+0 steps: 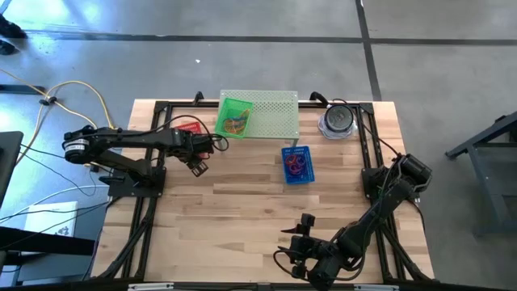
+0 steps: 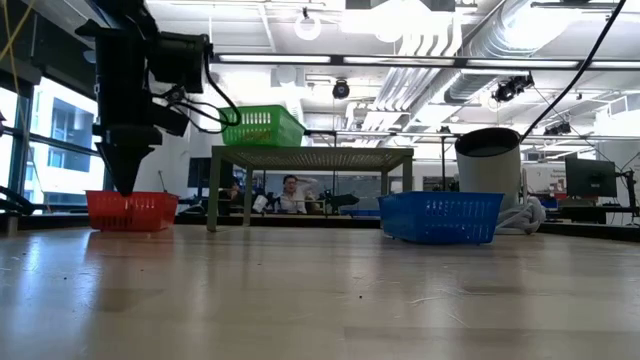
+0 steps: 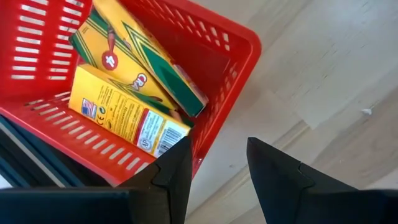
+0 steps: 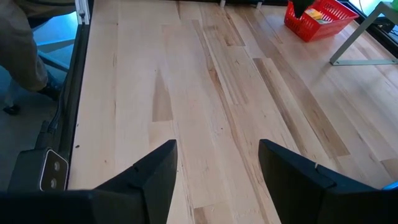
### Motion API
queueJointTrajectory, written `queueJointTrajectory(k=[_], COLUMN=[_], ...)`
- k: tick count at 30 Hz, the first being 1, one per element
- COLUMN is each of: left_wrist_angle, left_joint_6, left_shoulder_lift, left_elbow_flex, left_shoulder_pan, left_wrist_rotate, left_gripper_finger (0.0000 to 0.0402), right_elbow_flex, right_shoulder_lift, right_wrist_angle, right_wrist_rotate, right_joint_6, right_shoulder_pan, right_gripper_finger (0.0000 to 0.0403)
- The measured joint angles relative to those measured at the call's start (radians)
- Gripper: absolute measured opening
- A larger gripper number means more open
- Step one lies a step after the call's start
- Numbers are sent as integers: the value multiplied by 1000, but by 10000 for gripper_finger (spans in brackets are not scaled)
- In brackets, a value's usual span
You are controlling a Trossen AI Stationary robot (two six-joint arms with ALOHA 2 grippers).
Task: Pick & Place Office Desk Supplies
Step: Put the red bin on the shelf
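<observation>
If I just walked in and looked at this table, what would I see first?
Probably the three bright baskets: a green basket up on the pale perforated shelf, a blue basket full of coloured loops just in front of it, and a red basket holding yellow packets at the left. The left gripper hangs empty right beside the red one, while the right gripper waits open over bare wood at the near edge.

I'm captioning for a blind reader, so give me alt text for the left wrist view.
A red mesh basket holds three yellow crayon-style boxes, overlapping side by side. The left hand hangs open and empty over the basket's rim and the pale wooden table.
</observation>
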Motion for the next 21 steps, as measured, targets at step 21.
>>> queueJointTrajectory(k=[21], left_wrist_angle=[8], left_joint_6=[15], left_shoulder_lift=[139], left_elbow_flex=[-2], left_shoulder_pan=[27], left_wrist_rotate=[40], left_gripper_finger=[113], right_elbow_flex=[0], right_shoulder_lift=[0], right_wrist_angle=[4], right_wrist_rotate=[2], right_joint_6=[0], right_shoulder_pan=[0], right_gripper_finger=[215])
